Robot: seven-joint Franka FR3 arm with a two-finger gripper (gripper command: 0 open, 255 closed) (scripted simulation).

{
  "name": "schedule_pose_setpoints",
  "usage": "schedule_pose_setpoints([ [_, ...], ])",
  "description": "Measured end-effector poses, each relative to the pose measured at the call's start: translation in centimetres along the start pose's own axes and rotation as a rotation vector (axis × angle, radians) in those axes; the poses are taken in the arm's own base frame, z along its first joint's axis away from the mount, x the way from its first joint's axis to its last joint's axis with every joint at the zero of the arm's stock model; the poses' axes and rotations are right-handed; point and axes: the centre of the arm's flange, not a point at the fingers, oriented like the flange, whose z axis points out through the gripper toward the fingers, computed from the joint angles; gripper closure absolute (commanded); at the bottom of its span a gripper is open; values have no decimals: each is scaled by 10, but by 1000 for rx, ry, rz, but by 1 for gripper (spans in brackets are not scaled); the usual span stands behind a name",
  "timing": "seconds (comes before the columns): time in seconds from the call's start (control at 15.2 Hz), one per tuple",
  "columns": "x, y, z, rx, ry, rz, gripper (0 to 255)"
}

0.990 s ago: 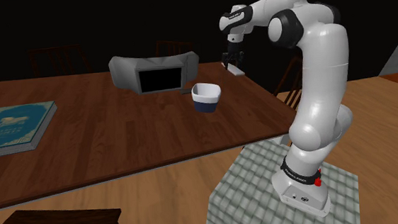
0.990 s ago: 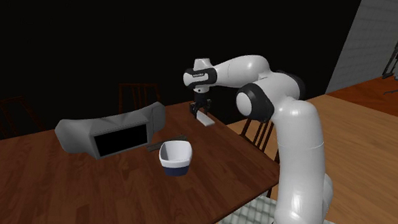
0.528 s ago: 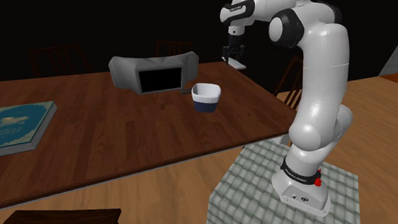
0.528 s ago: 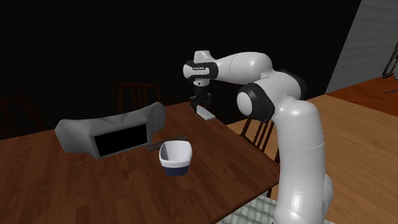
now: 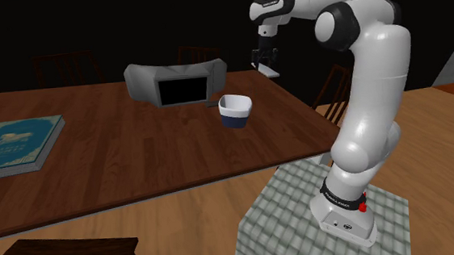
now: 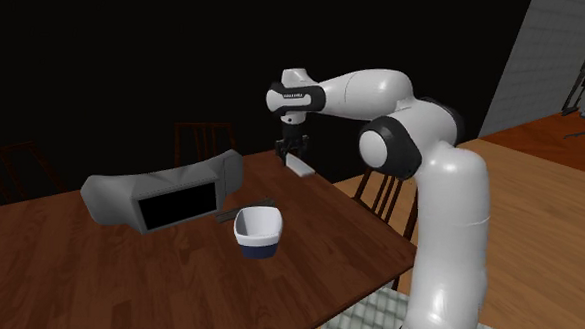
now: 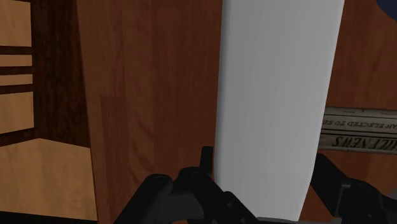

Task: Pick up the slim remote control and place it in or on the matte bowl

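Pincer: my black pincer [image 5: 267,61] is clamped on the remote [image 5: 270,70], one finger on each long side. From the wrist cam the fingers [image 7: 207,167] hug it right at the near end.

Remote: a plain white-grey slab, no buttons that I can make out. It's up in the air, hanging below the pincer [image 6: 295,154] and off the wood; in the second exterior view the remote [image 6: 299,167] tilts a bit.

Remote vs pincer: it sticks straight out past the fingertips. On the wrist cam the remote [image 7: 277,108] runs from the pincer [image 7: 266,167] clear up to the far edge of the shot.

Bowl: white inside, dark blue around the base, sitting upright on the table. The bowl [image 5: 235,110] is lower and to the shoulder view's left of the pincer, apart from it. In the second exterior view the bowl [image 6: 258,233] sits below and left of the remote.

Table: dark brown wood [image 5: 138,152]; I've got the arm reaching over its far corner.

Other stuff: a grey gadget with a black screen [image 5: 176,81] behind the bowl, a teal book [image 5: 16,144] way off at the shoulder view's left, and a strip of printed paper [image 7: 359,130] on the wood under the remote.

Stand: grey checked box [image 5: 287,216].
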Motion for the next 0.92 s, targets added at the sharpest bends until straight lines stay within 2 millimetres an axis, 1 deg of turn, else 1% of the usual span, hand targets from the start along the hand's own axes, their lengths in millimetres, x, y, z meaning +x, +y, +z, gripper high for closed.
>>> schedule_pose_setpoints([
  [0.26, -27, -39, -4, 0, -1, 0, 255],
  [0.59, -73, -99, -4, 0, -1, -1, 255],
  [0.66, -79, -110, -4, 0, 0, 0, 255],
  [0.92, -109, -147, -2, 0, -1, 0, 255],
])
